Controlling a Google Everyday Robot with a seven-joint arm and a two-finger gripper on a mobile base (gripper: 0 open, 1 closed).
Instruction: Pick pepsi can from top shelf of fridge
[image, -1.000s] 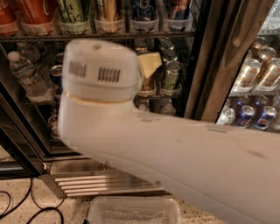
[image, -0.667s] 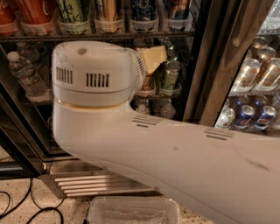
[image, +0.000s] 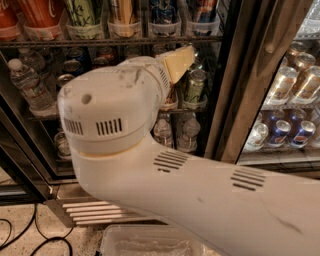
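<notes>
Camera view: the white arm (image: 165, 170) hides much of the fridge (image: 235, 100). Only a tan tip of the gripper (image: 176, 62) shows just under the top shelf (image: 115, 42), and I cannot tell its grip. The pepsi can (image: 164, 12), cropped by the frame's top edge, stands on that shelf, right of a gold can (image: 122, 12)

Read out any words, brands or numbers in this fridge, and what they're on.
No text reads whole.
Red can, top shelf: white script, cut off.
Pepsi can: lettering blurred.
Cans at lower right: logos only.
Gripper, just below that shelf: no label.
</notes>
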